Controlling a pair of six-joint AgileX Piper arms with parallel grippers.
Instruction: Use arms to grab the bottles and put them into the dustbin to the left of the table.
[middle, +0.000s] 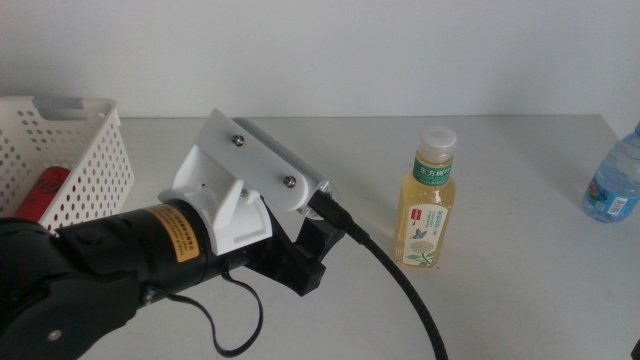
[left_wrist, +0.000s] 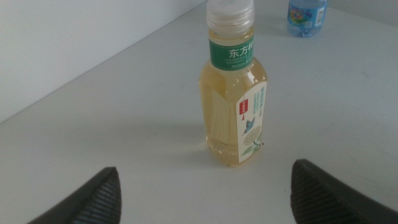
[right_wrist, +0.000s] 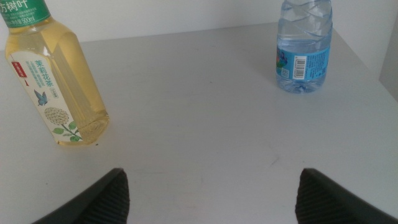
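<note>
- The left arm (middle: 110, 270) reaches in from the near left of the table (middle: 500, 300), its white bracket (middle: 255, 165) tilted and a black cable (middle: 400, 290) trailing off toward the near edge.
- The left gripper (left_wrist: 205, 193) is aimed at the tea bottle (middle: 428, 200); its two dark fingers (left_wrist: 93, 196) are spread wide and released, with the bottle centred in the gap but farther off, not touched.
- The tea bottle stands upright near the middle of the table, white cap on, yellow liquid inside, label turned to the front.
- The water bottle (middle: 615, 180) stands upright at the far right of the table, well apart from the tea bottle.
- The right gripper (right_wrist: 211, 193) is out of the middle view; its wrist camera shows its fingers (right_wrist: 336, 196) apart and released, holding nothing, with both bottles ahead of it.
- The white basket (middle: 85, 160) sits at the left, and a red can (middle: 42, 192) lies inside it.
</note>
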